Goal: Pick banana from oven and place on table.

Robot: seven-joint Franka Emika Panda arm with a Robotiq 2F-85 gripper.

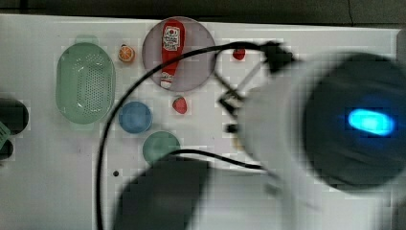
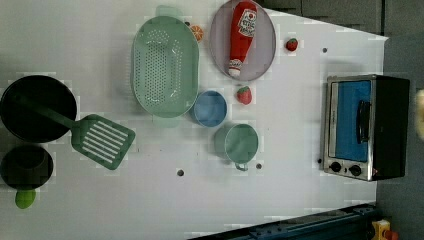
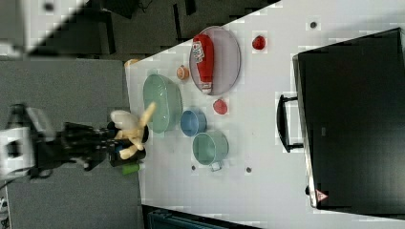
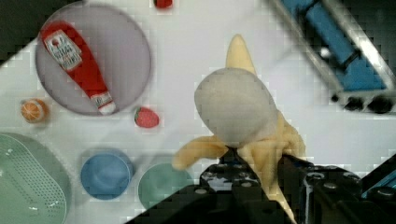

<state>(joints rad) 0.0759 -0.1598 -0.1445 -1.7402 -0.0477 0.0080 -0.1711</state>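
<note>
banana [image 4: 252, 121] up in the air, pinched in the gripper [image 4: 254, 175], peel lobes splayed, high over the table [image 4: 196, 56]. oven [image 2: 362, 127] sits at the left view's right, door shut, beyond the green cup [image 2: 240, 143].

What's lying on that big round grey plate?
A red ketchup bottle lies on the plate, cap toward the strawberry. In the top view a black cable crosses the plate, hiding a strip of it.
</note>
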